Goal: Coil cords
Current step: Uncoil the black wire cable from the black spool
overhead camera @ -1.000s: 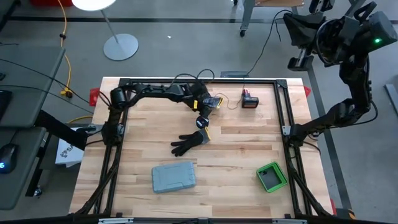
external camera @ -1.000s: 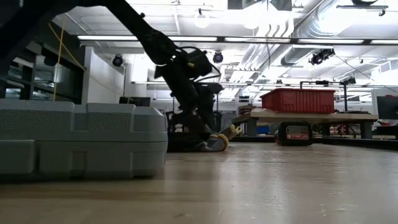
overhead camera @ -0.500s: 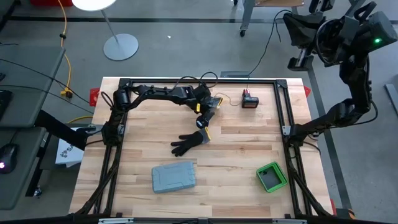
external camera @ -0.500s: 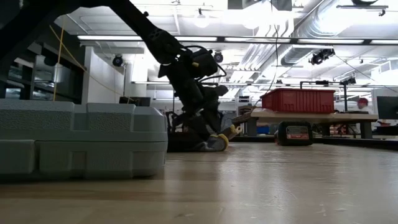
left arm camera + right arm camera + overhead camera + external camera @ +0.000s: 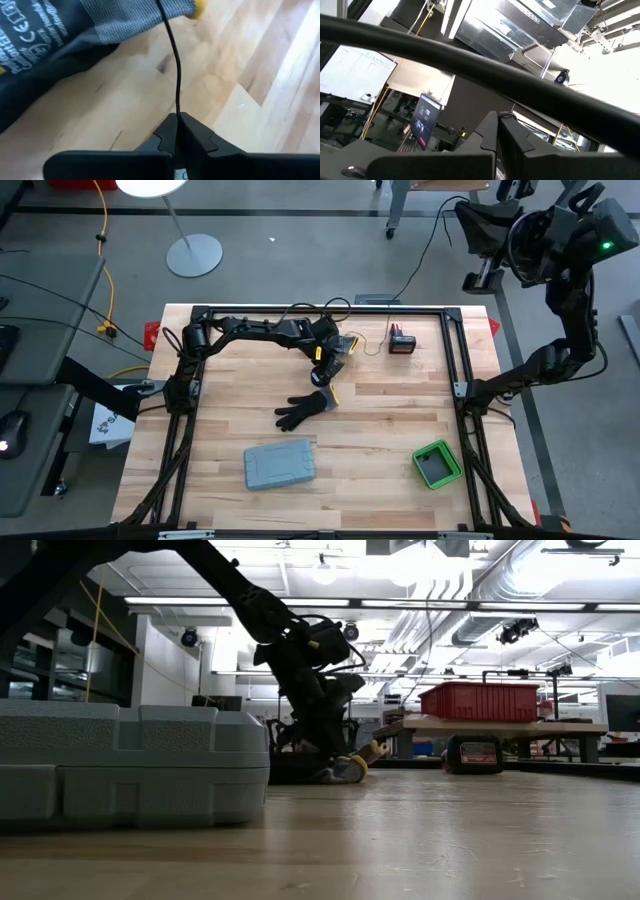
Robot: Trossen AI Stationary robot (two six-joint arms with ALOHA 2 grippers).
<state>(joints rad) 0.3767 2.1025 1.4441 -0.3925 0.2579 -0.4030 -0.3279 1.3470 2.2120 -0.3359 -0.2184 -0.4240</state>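
- Left gripper (image 5: 177, 117): jaws clenched on the cord (image 5: 174, 55), just beside the glove (image 5: 60, 45).
- Right gripper (image 5: 497, 120): jaws closed on a black cord, well away from the glove.

On the wooden table (image 5: 380, 420) a black glove (image 5: 305, 406) lies near the middle, with its fingers pointing to the left side. A second glove with grey cuff (image 5: 100, 25) and yellow edge lies farther back, close to the rear frame. A grey plastic case (image 5: 279, 464) lies at the front, left of centre, and it fills the left part of the low view. A green box (image 5: 436, 464) sits at the front right. A small red and black device (image 5: 402, 340) stands near the back edge. On the floor behind the table stand a white lamp base (image 5: 194, 254) and a yellow cable (image 5: 103, 240). Far in the room a red bin (image 5: 482, 701) rests on another table
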